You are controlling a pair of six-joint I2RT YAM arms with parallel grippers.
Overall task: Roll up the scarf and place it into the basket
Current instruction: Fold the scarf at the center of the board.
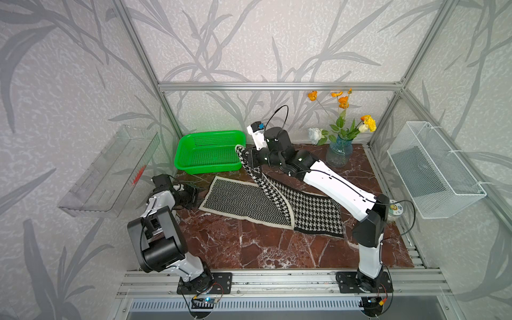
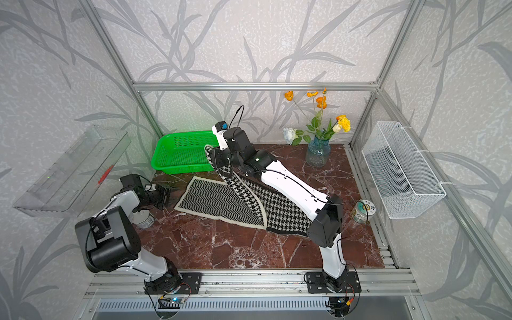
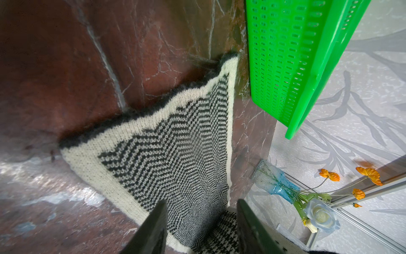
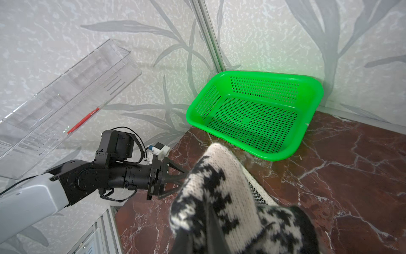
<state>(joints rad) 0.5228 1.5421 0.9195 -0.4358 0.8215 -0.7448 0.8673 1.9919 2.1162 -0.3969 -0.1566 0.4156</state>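
Right wrist — right gripper (image 4: 211, 226) holding scarf (image 4: 219, 176)

A: What colours on the scarf (image 1: 243, 199)?
B: Black and white throughout: herringbone zigzag on the half toward nine o'clock, houndstooth check on the half toward three o'clock, cream along the border.
A: And the basket (image 1: 207, 167) at eleven o'clock?
B: Bright green, its sides and base a grid of small slots.
A: The surface (image 1: 249, 249)?
B: Reddish-brown marble, veined white.
A: Anything at one o'clock?
B: A blue glass vase (image 1: 338, 153) with orange, yellow and white flowers (image 1: 343, 100) on green stems. The walls (image 1: 249, 41) behind are pale grey with darker grey leaves.
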